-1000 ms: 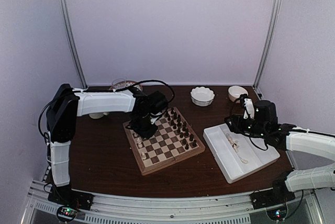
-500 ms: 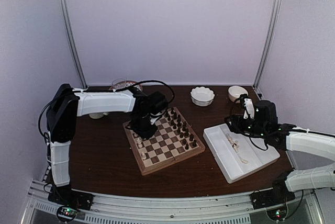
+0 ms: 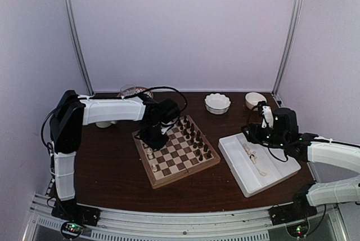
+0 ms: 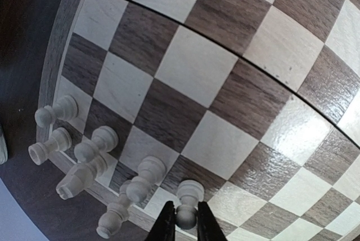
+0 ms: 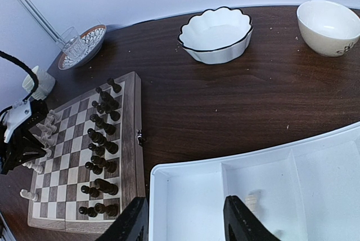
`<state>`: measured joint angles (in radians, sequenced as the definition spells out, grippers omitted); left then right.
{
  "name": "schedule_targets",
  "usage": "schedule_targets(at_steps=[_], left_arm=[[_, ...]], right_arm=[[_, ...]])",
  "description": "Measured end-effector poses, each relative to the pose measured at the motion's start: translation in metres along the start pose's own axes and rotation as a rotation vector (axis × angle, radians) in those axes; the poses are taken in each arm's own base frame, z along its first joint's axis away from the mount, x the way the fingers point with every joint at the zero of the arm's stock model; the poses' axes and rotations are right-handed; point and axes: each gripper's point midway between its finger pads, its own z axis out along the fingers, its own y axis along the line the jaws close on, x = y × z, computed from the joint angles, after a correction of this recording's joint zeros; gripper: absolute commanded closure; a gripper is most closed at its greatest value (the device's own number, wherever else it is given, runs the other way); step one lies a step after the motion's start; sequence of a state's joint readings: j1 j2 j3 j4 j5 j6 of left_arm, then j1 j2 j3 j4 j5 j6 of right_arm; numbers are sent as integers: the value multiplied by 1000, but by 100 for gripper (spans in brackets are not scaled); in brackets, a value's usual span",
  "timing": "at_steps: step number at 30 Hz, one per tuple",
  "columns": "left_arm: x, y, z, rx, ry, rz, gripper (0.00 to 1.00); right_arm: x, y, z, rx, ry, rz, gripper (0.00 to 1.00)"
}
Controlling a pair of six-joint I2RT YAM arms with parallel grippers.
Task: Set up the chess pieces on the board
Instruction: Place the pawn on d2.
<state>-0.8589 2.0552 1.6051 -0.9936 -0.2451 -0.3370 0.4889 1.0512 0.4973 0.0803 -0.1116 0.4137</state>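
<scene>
The board (image 3: 187,173) lies at mid-table, with dark pieces (image 3: 194,139) along its right side. My left gripper (image 3: 151,139) reaches down over the left edge. In the left wrist view it (image 4: 186,221) is shut on the head of a cream pawn (image 4: 189,193) that stands on the board (image 4: 225,83). Several other cream chess pieces (image 4: 95,142) stand in rows beside it. My right gripper (image 5: 185,218) hangs open over the white tray (image 5: 225,165), nothing between its fingers. A cream piece (image 5: 252,200) lies in the tray.
At the back of the table stand a scalloped white bowl (image 5: 216,32) and a plain cream bowl (image 5: 329,27). A patterned plate with a glass (image 5: 84,44) sits at the back left, and a pale cup (image 5: 38,80) is near it. The tray (image 3: 281,168) lies right of the board.
</scene>
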Motion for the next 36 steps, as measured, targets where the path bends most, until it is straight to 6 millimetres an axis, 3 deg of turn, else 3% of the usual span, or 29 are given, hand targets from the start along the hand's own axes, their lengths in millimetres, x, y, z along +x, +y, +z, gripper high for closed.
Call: schedule_targets(at_steps=[5, 14, 25, 30, 35, 36], left_arm=[[1, 0, 0, 1, 4, 2, 78], [1, 0, -2, 4, 7, 4, 76], [-17, 2, -27, 17, -38, -6, 73], [-22, 7, -54, 33, -94, -21, 73], [-26, 20, -110, 72, -270, -64, 70], [-25, 21, -113, 74, -278, -65, 67]], right_arm=[[0, 0, 0, 0, 0, 0, 51], [0, 0, 0, 0, 0, 0, 51], [0, 0, 0, 1, 0, 0, 51], [-1, -2, 0, 10, -4, 0, 51], [-2, -3, -1, 17, -11, 0, 51], [-2, -3, -1, 18, -11, 0, 51]])
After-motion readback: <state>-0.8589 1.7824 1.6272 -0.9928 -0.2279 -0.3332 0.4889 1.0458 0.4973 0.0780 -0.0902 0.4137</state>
